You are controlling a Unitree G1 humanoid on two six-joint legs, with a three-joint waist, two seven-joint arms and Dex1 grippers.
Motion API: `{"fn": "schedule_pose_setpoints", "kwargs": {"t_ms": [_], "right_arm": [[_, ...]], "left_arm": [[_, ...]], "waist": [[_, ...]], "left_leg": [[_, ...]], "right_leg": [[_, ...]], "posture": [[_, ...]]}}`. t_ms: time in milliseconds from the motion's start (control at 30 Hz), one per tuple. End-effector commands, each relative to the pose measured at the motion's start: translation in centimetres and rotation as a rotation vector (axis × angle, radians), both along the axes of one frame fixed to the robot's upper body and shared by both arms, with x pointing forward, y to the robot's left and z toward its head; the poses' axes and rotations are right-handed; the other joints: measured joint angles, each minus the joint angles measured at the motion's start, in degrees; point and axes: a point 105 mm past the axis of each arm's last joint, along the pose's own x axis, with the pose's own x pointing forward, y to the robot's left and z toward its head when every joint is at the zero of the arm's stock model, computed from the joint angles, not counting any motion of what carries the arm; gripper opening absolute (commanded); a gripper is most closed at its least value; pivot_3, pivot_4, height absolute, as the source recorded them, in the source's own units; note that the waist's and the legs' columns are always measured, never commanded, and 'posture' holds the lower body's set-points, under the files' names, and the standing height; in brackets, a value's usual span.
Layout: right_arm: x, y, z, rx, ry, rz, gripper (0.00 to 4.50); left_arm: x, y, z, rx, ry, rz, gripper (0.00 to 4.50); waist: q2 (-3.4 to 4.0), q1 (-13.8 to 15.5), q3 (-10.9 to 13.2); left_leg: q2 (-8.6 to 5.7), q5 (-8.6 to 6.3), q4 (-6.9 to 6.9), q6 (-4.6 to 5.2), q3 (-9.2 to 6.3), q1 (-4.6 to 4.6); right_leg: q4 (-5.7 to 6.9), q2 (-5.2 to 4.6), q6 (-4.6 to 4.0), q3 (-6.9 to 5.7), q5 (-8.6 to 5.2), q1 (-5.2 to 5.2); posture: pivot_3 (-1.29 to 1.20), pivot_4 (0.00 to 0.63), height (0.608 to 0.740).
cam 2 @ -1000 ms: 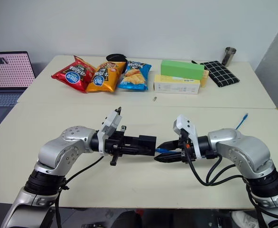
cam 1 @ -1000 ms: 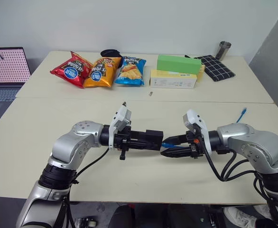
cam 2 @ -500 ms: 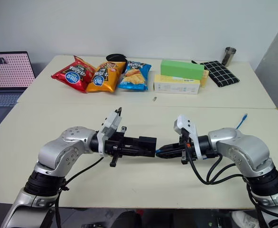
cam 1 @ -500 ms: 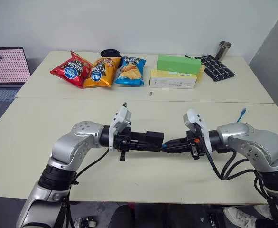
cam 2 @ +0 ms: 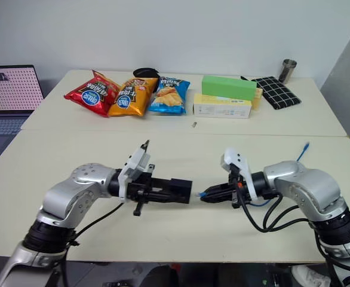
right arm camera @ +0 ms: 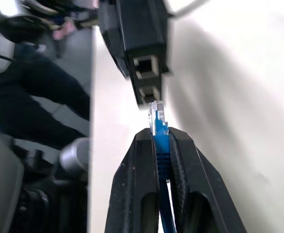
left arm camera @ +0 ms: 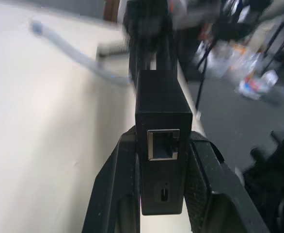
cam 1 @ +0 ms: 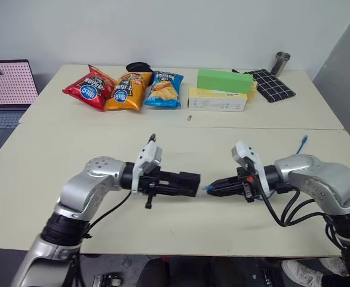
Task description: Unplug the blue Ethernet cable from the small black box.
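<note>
My left gripper [cam 1: 178,183] is shut on the small black box [cam 1: 188,183], held level above the near table. The left wrist view has the box [left arm camera: 162,121] clamped between both fingers [left arm camera: 206,184], with one empty port facing the camera. My right gripper [cam 1: 214,189] faces it, shut on the plug of the blue Ethernet cable [right arm camera: 158,124]. That plug sits just outside the box's ports [right arm camera: 143,39], with a small gap between them. The cable trails back under my right arm, and its far end [cam 1: 305,142] lies on the table at the right.
On the far table lie three chip bags [cam 1: 125,89], a green box [cam 1: 224,79] on a pale yellow box [cam 1: 218,100], a checkered cloth [cam 1: 273,84], a metal cup [cam 1: 282,61] and a dark round object [cam 1: 138,66]. A laptop [cam 1: 5,89] stands at the far left.
My right gripper closed on the blue plug, which has come out of the box. My left gripper carried the box leftward and lower, opening a gap between box and plug.
</note>
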Motion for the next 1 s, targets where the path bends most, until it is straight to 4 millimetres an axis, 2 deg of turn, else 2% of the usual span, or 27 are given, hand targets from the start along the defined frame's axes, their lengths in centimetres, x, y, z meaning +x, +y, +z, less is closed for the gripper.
{"fn": "schedule_pose_setpoints", "kwargs": {"t_ms": [33, 133, 267, 333, 367, 433, 600, 633, 667, 767, 900, 1000], "right_arm": [[1.7, -0.7, 0.6, 0.021, -0.104, -0.074, 0.02], [6.3, -1.7, -0.2, -0.033, -0.265, -0.291, 0.02], [12.7, -4.3, -1.1, -0.175, -0.486, -0.63, 0.02], [14.3, -5.0, -1.1, -0.2, -0.532, -0.717, 0.72], [14.7, -5.1, -1.1, -0.196, -0.539, -0.733, 0.77], [15.1, -5.1, -1.0, -0.192, -0.55, -0.737, 1.19], [14.4, -4.8, 0.0, -0.128, -0.529, -0.686, 2.26], [13.7, -4.4, 0.6, -0.094, -0.521, -0.641, 2.57], [13.1, -4.1, 1.0, -0.072, -0.517, -0.608, 2.66], [10.1, -2.5, 2.6, 0.019, -0.494, -0.439, 3.41], [5.0, -0.1, 4.6, 0.135, -0.433, -0.216, 3.46], [3.5, 1.0, 4.9, 0.137, -0.431, -0.175, 3.46]], "left_arm": [[0.4, 0.9, 0.9, -0.005, -0.062, 0.034, 0.77], [0.8, 1.5, 0.8, 0.001, -0.072, 0.078, 0.77], [1.4, 1.8, 0.8, -0.002, -0.092, 0.122, 0.77], [1.6, 1.8, 0.7, 0.001, -0.102, 0.134, 0.77], [1.7, 1.8, 0.6, 0.004, -0.109, 0.14, 0.77], [1.9, 1.8, 0.6, 0.007, -0.12, 0.153, 0.77], [3.8, 2.4, 0.6, -0.004, -0.183, 0.278, 0.77], [4.7, 2.8, 0.6, -0.008, -0.201, 0.338, 0.77], [5.2, 3.0, 0.6, -0.011, -0.212, 0.379, 0.77], [7.9, 4.2, 1.1, -0.03, -0.295, 0.564, 0.77], [11.4, 6.7, 1.8, -0.052, -0.435, 0.861, 0.77], [12.6, 7.9, 1.3, -0.058, -0.489, 0.998, 0.77]], "waist": [[-0.01, 0.0, 0.0], [-0.02, 0.0, 0.0], [0.04, -0.2, 0.0], [0.03, -0.2, 0.0], [0.04, -0.2, 0.0], [0.03, -0.1, 0.0], [0.04, -0.2, 0.0], [0.04, -0.2, 0.0], [0.05, -0.1, 0.0], [0.07, 0.0, 0.0], [0.02, 0.2, 0.0], [0.01, -0.1, 0.0]], "left_leg": [[0.0, 0.0, 0.0, 0.0, -0.01, -0.02], [-0.01, 0.0, 0.01, 0.0, 0.0, -0.01], [0.0, 0.04, 0.01, -0.08, 0.06, 0.01], [0.01, 0.12, -0.02, -0.21, 0.21, -0.04], [0.02, 0.12, -0.02, -0.21, 0.24, -0.05], [0.03, 0.12, -0.04, -0.22, 0.33, -0.06], [0.05, 0.12, -0.06, -0.22, 0.39, -0.11], [0.06, 0.12, -0.06, -0.21, 0.4, -0.09], [0.06, 0.12, -0.06, -0.21, 0.4, -0.09], [0.06, 0.12, -0.05, -0.21, 0.38, -0.11], [0.05, 0.11, -0.03, -0.2, 0.35, -0.13], [0.05, 0.11, -0.04, -0.19, 0.37, -0.11]], "right_leg": [[0.0, 0.0, 0.0, 0.0, 0.0, -0.01], [-0.02, -0.01, 0.0, 0.01, 0.0, 0.02], [0.04, 0.0, 0.0, 0.04, 0.0, -0.04], [0.1, 0.0, 0.0, 0.14, 0.0, -0.17], [0.09, 0.0, 0.0, 0.15, 0.0, -0.2], [0.11, -0.01, 0.0, 0.2, 0.0, -0.26], [0.09, -0.02, 0.0, 0.25, 0.0, -0.31], [0.12, -0.01, 0.0, 0.25, 0.0, -0.31], [0.12, -0.01, 0.0, 0.25, 0.0, -0.31], [0.12, -0.02, 0.0, 0.23, 0.0, -0.31], [0.12, -0.04, 0.0, 0.2, 0.0, -0.31], [0.14, -0.03, 0.0, 0.22, 0.0, -0.31]], "posture": [[0.0, 0.15, 0.74], [0.0, 0.15, 0.74], [0.0, 0.15, 0.74], [0.0, 0.15, 0.74], [0.0, 0.15, 0.74], [0.0, 0.15, 0.74], [0.0, 0.15, 0.74], [0.0, 0.15, 0.74], [0.0, 0.15, 0.74], [0.0, 0.15, 0.74], [0.0, 0.15, 0.74], [0.0, 0.15, 0.74]]}}
